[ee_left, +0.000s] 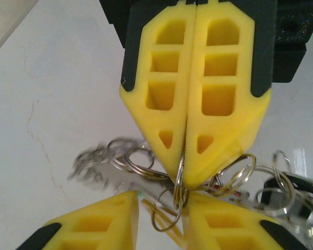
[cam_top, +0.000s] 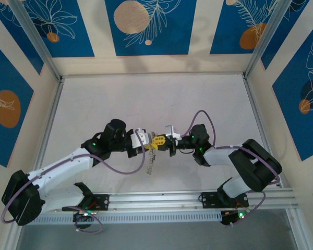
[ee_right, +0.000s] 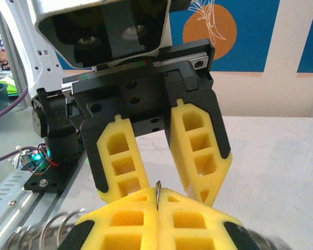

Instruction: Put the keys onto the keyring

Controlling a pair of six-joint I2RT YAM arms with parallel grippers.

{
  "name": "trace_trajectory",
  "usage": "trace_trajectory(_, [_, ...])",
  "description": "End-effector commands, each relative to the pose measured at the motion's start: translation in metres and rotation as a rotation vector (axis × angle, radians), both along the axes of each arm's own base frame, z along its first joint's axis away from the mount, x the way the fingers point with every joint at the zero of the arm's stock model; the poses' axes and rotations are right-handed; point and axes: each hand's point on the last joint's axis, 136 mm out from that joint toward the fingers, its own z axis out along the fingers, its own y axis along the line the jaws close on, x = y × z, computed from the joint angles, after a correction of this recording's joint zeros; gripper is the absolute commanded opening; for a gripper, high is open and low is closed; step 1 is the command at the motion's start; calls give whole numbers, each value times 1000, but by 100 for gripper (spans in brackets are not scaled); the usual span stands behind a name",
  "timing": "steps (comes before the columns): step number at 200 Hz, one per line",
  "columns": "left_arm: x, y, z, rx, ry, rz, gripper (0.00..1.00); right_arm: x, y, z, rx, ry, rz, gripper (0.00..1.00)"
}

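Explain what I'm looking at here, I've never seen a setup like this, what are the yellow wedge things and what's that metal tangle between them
These are two robot arms bolted at the near edge of a white table, and they meet tip to tip in the middle.

The overhead picture looks down from above and behind the arms. The other two come from small cameras on each wrist, so each sees the other arm's hand facing it.

The yellow wedges are soft finger pads. The right hand is shut, pinching a thin wire ring edge-on between its pads. The left hand has its fingers parted, just behind that ring.

The tangle is a bunch of metal rings and keys hanging below the pinched spot. Part of it is blurred, so I cannot count the keys.
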Motion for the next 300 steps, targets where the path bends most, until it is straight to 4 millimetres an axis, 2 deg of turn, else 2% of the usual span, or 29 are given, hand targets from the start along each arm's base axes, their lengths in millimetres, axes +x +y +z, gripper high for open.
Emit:
trace_trajectory(1, [-1,3,17,-2,-45,-21,29,-3,2,2,7,-47,13,0])
trace_trajectory(28, [-8,10,19,7,-56,-24,36,-3,1,1,3,-44,15,0])
trace_trajectory(49, [-7,13,21,9,-67,-11,36,-4,2,2,7,-48,24,0])
trace_trajectory(86, [-5,6,22,-20,-39,-12,32,-3,3,6,14,-55,30,0])
trace_trajectory(116, [-1,0,19,-21,-16,-19,25,-3,3,8,19,-61,29,0])
trace_trajectory(179, [1,-7,26,-45,-10,-35,19,-6,3,4,9,-55,39,0])
trace_trajectory(197, [1,-7,27,-44,-14,-37,14,-6,3,3,7,-58,39,0])
trace_trajectory(283, [-1,-7,30,-33,-23,-53,16,-5,3,-3,-8,-55,28,0])
trace_trajectory(291, [-2,-7,30,-33,-20,-56,14,-5,3,-3,-7,-55,30,0])
trace_trajectory(300, [-2,-7,29,-32,-17,-62,8,-6,2,-4,-8,-51,31,0])
